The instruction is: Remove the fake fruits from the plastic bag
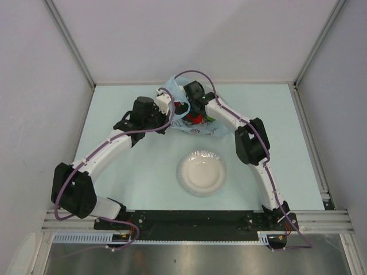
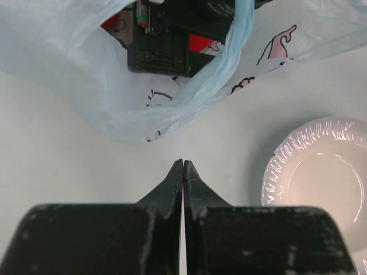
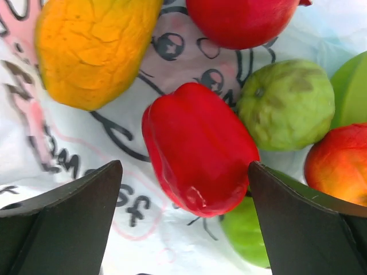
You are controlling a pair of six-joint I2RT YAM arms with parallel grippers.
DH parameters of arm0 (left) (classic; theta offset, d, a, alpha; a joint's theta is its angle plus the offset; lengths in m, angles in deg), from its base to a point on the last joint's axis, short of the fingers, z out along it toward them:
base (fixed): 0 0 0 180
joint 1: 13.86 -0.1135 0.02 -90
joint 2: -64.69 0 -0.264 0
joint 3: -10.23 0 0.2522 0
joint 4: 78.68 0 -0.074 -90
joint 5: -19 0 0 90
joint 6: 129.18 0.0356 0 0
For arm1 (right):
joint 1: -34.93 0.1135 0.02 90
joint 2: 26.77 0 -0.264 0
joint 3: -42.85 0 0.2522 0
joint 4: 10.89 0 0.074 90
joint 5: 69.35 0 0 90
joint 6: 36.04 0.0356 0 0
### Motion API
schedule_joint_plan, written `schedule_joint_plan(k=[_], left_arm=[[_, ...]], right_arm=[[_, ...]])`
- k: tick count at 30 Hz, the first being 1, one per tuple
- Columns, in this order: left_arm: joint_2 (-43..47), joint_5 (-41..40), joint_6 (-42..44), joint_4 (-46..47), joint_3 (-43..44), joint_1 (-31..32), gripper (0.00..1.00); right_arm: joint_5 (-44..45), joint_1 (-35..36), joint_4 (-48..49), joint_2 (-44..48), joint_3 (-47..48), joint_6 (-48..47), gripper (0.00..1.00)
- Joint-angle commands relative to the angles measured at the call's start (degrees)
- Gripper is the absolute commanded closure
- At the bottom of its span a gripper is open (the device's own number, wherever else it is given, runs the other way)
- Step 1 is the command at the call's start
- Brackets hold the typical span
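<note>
Our right jaws stand spread inside the plastic bag (image 2: 86,69), straddling a red fruit (image 3: 198,149); our left jaws sit clenched empty outside it. Next we should close on the fruit and lift it out.

Pale blue-green table (image 1: 149,172); white walls (image 1: 189,34); metal corner posts (image 1: 70,43); even light.

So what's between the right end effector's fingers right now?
A red pepper-shaped fake fruit lies between the open fingers of the right end effector, on the plastic bag; the right wrist view shows it.
</note>
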Motion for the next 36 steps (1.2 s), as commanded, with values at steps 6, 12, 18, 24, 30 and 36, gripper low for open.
schedule_joint_plan(k=[6,12,18,24,30,36], left_arm=[[1.3,2.7,-0.8,0.4,2.7,0.0,1.0],[2.3,9.2,0.2,-1.3,4.9,-0.1,0.7],[4.0,10.0,1.2,-1.7,4.1,-0.1,0.48],[4.0,9.6,1.4,-1.2,4.3,-0.1,0.47],[4.2,10.3,1.2,-1.1,4.3,0.0,0.45],[3.9,11.0,0.5,-0.4,3.7,-0.1,0.45]], right_arm=[[-1.5,-1.2,-0.5,-4.0,3.0,-5.2,0.01],[1.3,-0.5,0.3,-5.7,4.9,-5.4,0.16],[1.3,-0.8,-0.3,-2.4,3.6,-3.9,0.43],[0.4,-0.4,-2.0,0.6,1.4,-2.6,0.43],[2.7,-0.8,-0.7,6.8,-3.4,-0.9,0.28],[9.2,-1.7,2.5,9.1,-6.6,-1.4,0.16]])
